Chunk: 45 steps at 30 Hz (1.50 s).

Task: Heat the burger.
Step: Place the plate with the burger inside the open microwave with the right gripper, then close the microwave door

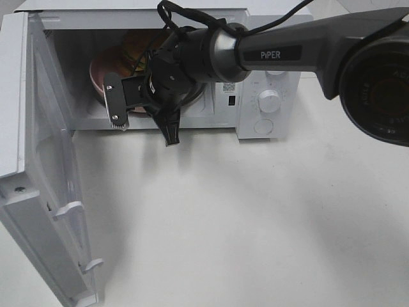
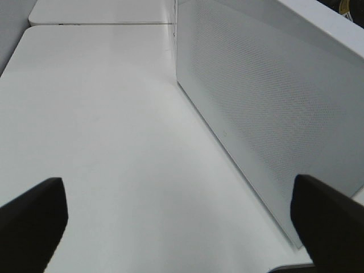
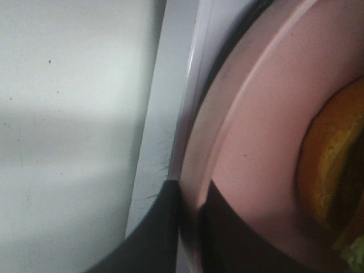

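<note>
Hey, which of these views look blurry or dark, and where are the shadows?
Exterior high: the microwave cavity is dim, soft shadows lie on the table, the near arm housing is out of focus. Left wrist: evenly lit; only the open left gripper looks dark and blurred. Right wrist: close, so the pink plate and burger are soft and shadowed.

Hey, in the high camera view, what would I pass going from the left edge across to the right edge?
Open white microwave door → round pink plate, golden-brown burger on it → round white control dial → large black robot arm housing at the right edge.
</note>
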{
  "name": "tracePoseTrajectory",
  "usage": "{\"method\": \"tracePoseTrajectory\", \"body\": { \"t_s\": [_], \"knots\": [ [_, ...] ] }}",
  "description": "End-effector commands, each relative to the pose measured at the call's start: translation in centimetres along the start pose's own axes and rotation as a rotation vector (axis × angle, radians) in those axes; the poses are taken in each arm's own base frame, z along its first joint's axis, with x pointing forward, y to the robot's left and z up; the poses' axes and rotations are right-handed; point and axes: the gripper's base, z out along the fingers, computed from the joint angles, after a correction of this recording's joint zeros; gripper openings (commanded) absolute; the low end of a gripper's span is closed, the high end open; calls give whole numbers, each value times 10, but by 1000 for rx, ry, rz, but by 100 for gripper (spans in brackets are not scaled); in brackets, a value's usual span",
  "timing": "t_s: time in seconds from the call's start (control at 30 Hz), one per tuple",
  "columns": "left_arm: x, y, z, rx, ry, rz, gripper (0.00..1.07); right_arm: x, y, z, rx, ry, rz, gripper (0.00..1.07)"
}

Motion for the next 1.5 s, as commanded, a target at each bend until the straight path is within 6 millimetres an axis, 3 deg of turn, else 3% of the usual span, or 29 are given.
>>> {"method": "tracePoseTrajectory", "body": {
  "t_s": [0.03, 0.37, 0.43, 0.63, 0.9, 1.0, 1.5],
  "knots": [
    [-1, 0, -2, 4, -30, 0, 100, 1, -13, -5, 62, -27, 29, 5],
    [-1, 0, -2, 3, -30, 0, 100, 2, -12, -4, 54, -16, 38, 29],
    [-1, 0, -2, 3, -30, 0, 100, 4, -10, -4, 36, 1, 38, 41],
    [-1, 0, -2, 3, -30, 0, 100, 6, -8, -4, 12, 22, 40, 49],
    [-1, 0, -2, 3, -30, 0, 100, 6, -9, -23, 30, -2, 37, 75],
    [-1, 0, -2, 3, -30, 0, 100, 7, -7, -32, 47, -26, 30, 79],
    [-1, 0, -2, 3, -30, 0, 100, 20, 19, -79, 64, -99, 12, 76]
  ]
}}
